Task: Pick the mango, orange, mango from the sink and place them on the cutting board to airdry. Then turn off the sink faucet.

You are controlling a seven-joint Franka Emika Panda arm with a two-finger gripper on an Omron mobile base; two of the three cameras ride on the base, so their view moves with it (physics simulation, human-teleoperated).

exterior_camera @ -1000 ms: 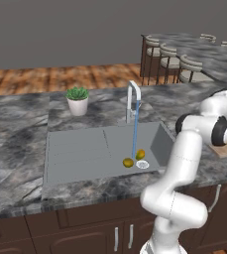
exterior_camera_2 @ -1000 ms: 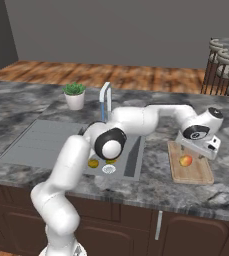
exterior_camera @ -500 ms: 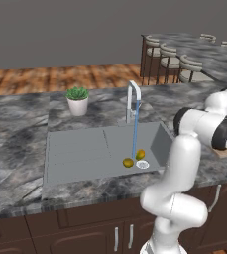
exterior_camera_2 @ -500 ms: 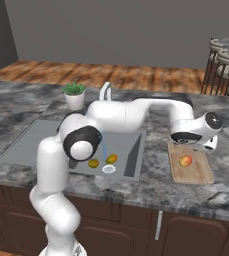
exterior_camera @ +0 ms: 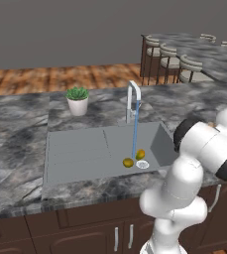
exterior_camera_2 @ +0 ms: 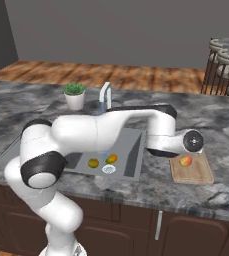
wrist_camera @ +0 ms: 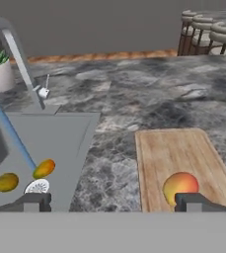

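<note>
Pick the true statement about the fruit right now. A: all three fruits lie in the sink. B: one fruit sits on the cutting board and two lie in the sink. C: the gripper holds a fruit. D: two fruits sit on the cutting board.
B: the orange rests on the cutting board, while two mangoes lie in the sink near the drain; the gripper is open and empty.

sink [exterior_camera: 75, 154] — two mangoes [exterior_camera: 134, 158] beside drain | faucet [exterior_camera: 133, 101] — water running

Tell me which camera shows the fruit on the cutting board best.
The hand view: the fruit sits large and unblocked on the cutting board. The right base view shows it small, beside the arm's wrist. In the left base view the arm covers that spot.
</note>
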